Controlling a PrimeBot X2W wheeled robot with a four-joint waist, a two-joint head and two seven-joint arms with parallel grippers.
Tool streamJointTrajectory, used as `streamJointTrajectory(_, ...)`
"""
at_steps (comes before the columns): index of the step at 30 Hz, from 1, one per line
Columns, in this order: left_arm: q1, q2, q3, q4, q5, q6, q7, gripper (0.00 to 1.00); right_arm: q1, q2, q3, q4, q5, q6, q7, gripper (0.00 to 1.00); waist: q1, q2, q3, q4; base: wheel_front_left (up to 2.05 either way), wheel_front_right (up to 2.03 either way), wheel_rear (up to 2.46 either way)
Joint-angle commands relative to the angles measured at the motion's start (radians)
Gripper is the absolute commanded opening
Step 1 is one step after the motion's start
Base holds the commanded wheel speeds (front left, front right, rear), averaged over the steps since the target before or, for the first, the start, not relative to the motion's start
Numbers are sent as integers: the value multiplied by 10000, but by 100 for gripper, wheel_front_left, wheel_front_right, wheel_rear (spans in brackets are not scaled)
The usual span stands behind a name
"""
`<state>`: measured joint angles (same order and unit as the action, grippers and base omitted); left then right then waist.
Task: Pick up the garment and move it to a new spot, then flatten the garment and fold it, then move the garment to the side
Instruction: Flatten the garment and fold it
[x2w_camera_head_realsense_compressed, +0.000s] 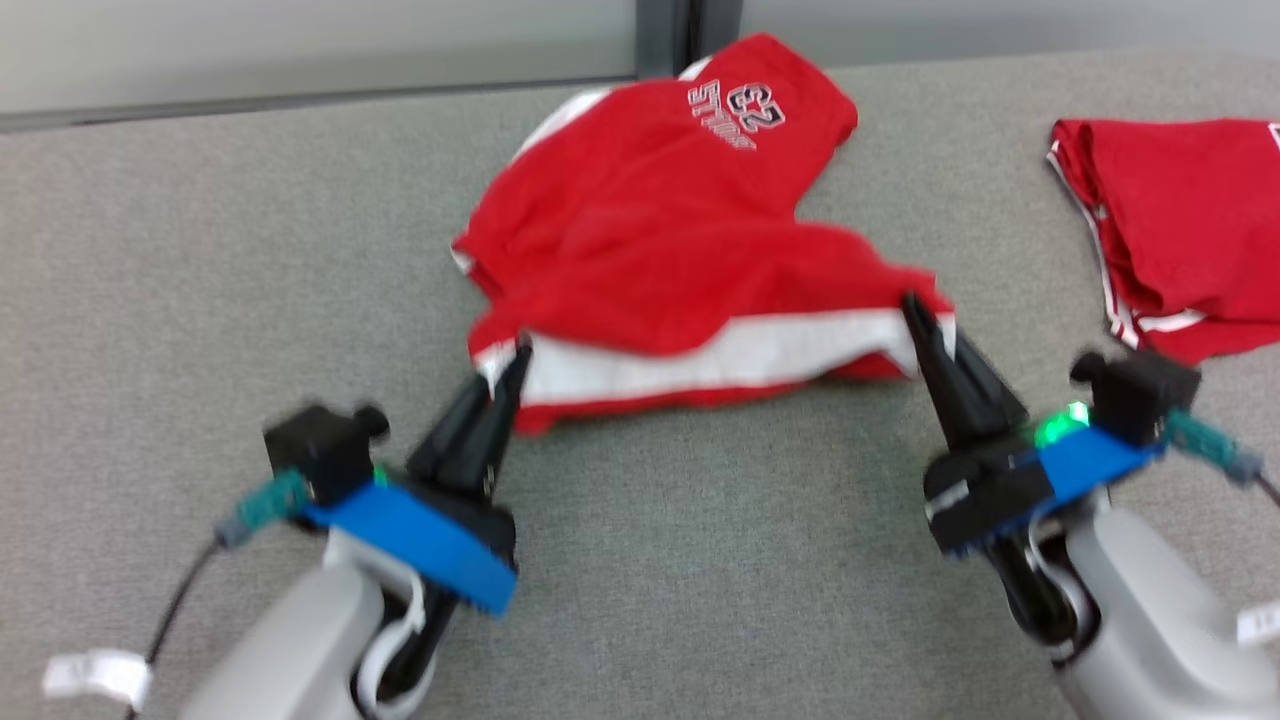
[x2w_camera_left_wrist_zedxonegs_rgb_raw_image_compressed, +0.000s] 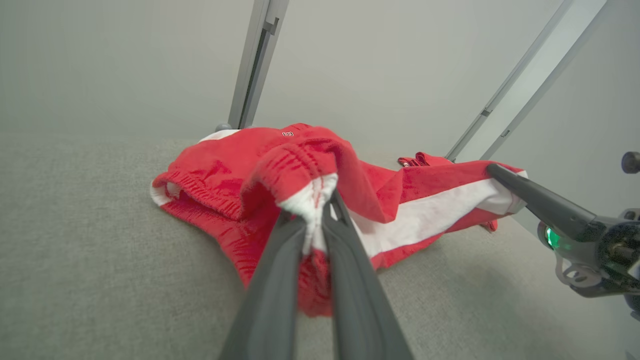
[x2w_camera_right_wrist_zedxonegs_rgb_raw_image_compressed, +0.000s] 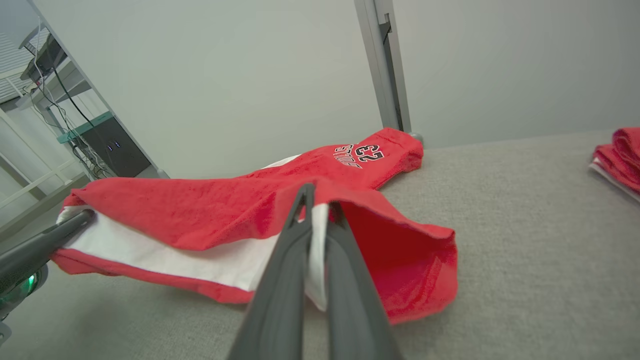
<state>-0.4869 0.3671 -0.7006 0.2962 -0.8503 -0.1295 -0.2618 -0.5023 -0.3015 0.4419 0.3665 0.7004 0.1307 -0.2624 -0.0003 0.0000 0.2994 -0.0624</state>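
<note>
At the garment's (x2w_camera_head_realsense_compressed: 650, 230) hem, left fingers (x2w_camera_head_realsense_compressed: 480, 415) and right fingers (x2w_camera_head_realsense_compressed: 950, 375) clamp.

- The garment (x2w_camera_head_realsense_compressed: 660, 230) lies on the desk (x2w_camera_head_realsense_compressed: 200, 300), about midway across, with its far end near the back edge.
- The left gripper (x2w_camera_head_realsense_compressed: 520, 350) is at the garment's near left corner, its fingers (x2w_camera_left_wrist_zedxonegs_rgb_raw_image_compressed: 275, 280) pinched on the hem there.
- The right gripper (x2w_camera_head_realsense_compressed: 912, 302) is at the near right corner, clamped on the hem likewise.
- The near edge hangs between the two grippers, raised off the desk.
- A second garment (x2w_camera_head_realsense_compressed: 1180, 220) lies on the desk well to the right, apart from the first.
- A post (x2w_camera_head_realsense_compressed: 665, 35) stands just behind the garment's far end.
</note>
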Motion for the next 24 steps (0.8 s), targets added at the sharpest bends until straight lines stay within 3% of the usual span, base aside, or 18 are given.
streamJointTrajectory(1,416,-15,40,-117,135,-11,-41,0,493,-127,-96,-176,75,2,-29,0,3,0,-227,-53,0,0,0)
streamJointTrajectory(8,2488,25,88,-624,569,-11,-42,0,3078,-438,-718,-1162,84,2,-29,0,3,0,-904,175,0,0,0)
streamJointTrajectory(15,3365,49,-12,-1064,965,-11,-42,0,4881,-283,-1498,-2193,-146,2,-31,0,3,0,-1105,391,0,0,0)
streamJointTrajectory(19,3228,-40,89,-1296,1143,-11,-42,0,4970,-226,-1800,-2507,-313,2,-29,0,3,0,-1051,458,0,0,0)
streamJointTrajectory(24,2677,-224,262,-1580,1243,-11,-41,0,3918,-387,-2154,-2331,-657,2,-29,0,3,0,-811,598,0,0,0)
